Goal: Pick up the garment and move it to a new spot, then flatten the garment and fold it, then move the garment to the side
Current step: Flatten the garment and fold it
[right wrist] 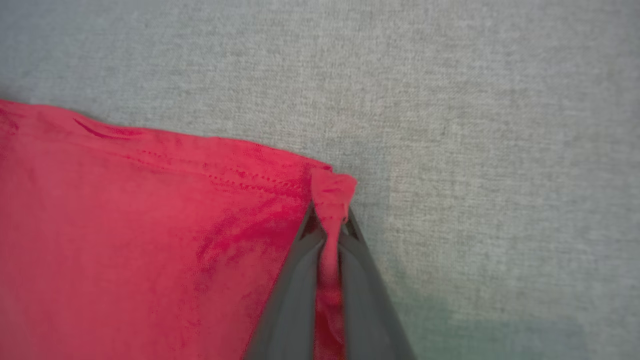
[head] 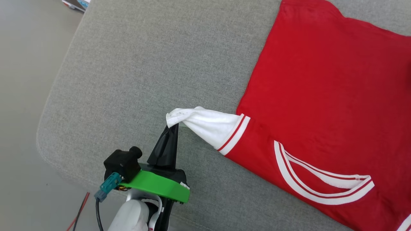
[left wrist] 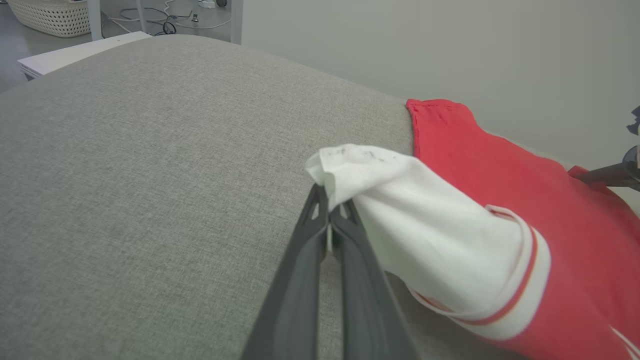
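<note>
The garment (head: 321, 89), a red T-shirt with white sleeves and red-striped trim, lies spread on the right part of a grey cushion (head: 135, 70). My left gripper (head: 173, 126) is shut on the tip of its white sleeve (head: 208, 125), which is pulled out to the left and bunched at the fingers. The left wrist view shows the same grip (left wrist: 330, 197) with the sleeve (left wrist: 425, 235) draped to the right. In the right wrist view my right gripper (right wrist: 330, 220) is shut on a corner of the garment's red cloth (right wrist: 150, 240), at its hemmed edge.
The grey cushion's rounded left edge (head: 48, 106) drops to a pale floor (head: 22, 96). Cables (head: 80, 205) trail on the floor beside my left arm. In the left wrist view a woven basket (left wrist: 50, 17) and a white board (left wrist: 75, 52) stand beyond the cushion.
</note>
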Robot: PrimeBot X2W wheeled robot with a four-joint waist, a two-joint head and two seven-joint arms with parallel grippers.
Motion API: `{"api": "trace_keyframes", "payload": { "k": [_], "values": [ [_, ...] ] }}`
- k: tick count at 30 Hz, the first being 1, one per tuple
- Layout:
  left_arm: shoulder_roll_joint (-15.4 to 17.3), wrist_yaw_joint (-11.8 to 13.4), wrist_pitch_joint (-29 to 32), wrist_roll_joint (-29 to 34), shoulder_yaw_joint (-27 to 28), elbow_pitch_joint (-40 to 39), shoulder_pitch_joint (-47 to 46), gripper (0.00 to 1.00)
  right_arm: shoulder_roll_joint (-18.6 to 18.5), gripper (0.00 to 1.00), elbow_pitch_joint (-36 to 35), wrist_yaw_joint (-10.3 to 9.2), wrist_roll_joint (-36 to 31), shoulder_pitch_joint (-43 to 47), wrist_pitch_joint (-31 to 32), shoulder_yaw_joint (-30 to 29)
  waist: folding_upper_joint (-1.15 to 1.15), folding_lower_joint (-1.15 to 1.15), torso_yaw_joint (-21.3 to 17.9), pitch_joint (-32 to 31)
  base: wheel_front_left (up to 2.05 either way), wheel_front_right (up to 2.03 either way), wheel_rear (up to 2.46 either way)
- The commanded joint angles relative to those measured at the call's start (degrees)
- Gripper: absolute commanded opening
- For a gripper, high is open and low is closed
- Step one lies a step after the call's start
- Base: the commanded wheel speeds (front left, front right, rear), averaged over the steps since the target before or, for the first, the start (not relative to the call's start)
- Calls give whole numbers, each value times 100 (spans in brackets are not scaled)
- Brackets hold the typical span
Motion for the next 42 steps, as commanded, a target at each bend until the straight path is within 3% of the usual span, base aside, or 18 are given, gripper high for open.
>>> {"api": "trace_keyframes", "payload": {
  "k": [1,12,18,24,29,36,42],
  "values": [
    [-31,-44,-33,66,56,35,24,0,136,0,328,2,23,438,172,67,0,0,-63,-180,0,0,0],
    [153,96,81,92,231,301,434,0,-305,0,-45,2,157,875,-107,323,0,0,-604,-1261,0,0,0],
    [289,253,236,23,349,237,766,0,-527,0,-683,2,566,1936,-212,325,0,0,-1039,-1690,0,0,0],
    [462,348,375,-64,490,214,1030,0,-473,0,-1606,2,1052,3564,-412,-223,0,0,-1455,-1991,0,0,0],
    [569,416,511,-107,549,208,1167,0,-136,0,-2499,2,1198,4999,-450,-1012,0,0,-1769,-2044,0,0,0],
    [672,391,609,-201,597,323,1162,0,1159,0,-3984,2,903,6524,-223,-2108,0,0,-2087,-1969,0,0,0],
    [734,403,636,-248,639,380,1115,0,2061,0,-4999,2,590,7022,123,-2536,0,0,-2235,-1909,0,0,0]
  ]
}}
